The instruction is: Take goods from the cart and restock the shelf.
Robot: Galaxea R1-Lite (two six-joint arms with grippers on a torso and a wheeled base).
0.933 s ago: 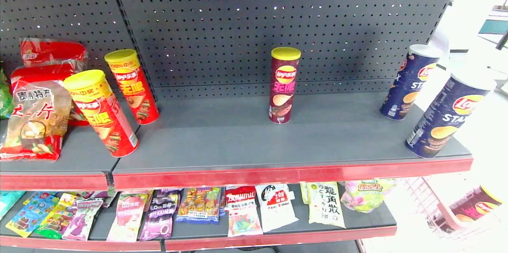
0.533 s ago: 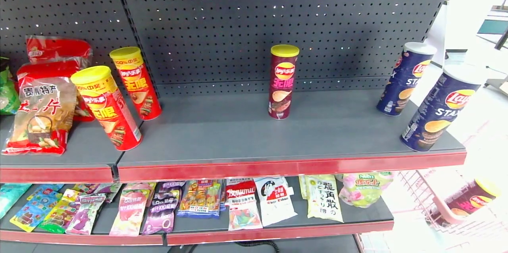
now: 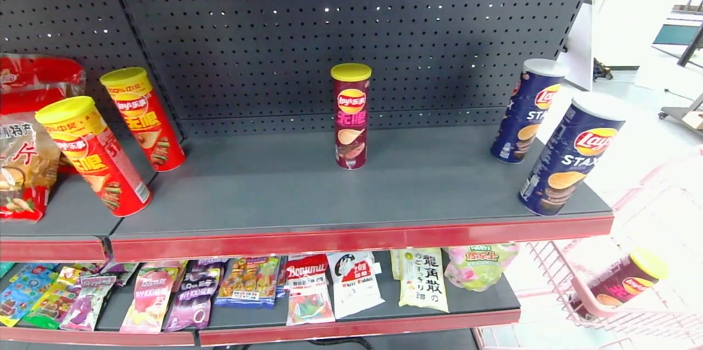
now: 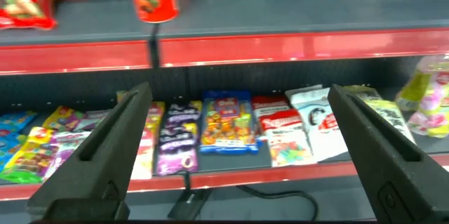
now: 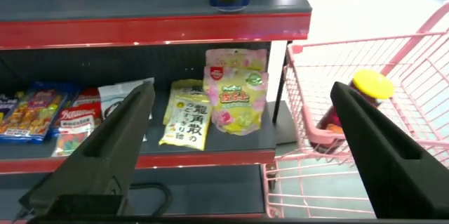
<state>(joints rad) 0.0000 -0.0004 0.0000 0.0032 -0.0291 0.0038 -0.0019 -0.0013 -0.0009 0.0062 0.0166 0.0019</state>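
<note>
Right wrist view: right gripper (image 5: 242, 157) spread wide, empty. Maroon can (image 5: 368, 87) lies tilted in the pink cart (image 5: 351, 42), well beyond the fingers (image 5: 105, 154), untouched. Left gripper (image 4: 238, 150) is likewise wide open and empty, facing the lower shelf (image 4: 295, 173).

The shelf (image 3: 351, 196) is smooth matt grey, metal by the look, with a glossy red front strip (image 3: 357, 237) and a perforated matt back panel (image 3: 329, 37). The cans (image 3: 350, 119) have shiny printed sleeves and smooth plastic lids (image 3: 351, 71). The snack bags (image 3: 307, 289) are glossy crinkled film. The cart (image 3: 590, 299) is pink coated wire. My left fingers (image 4: 105, 154) and right fingers (image 5: 105, 147) look like dull black plastic.
</note>
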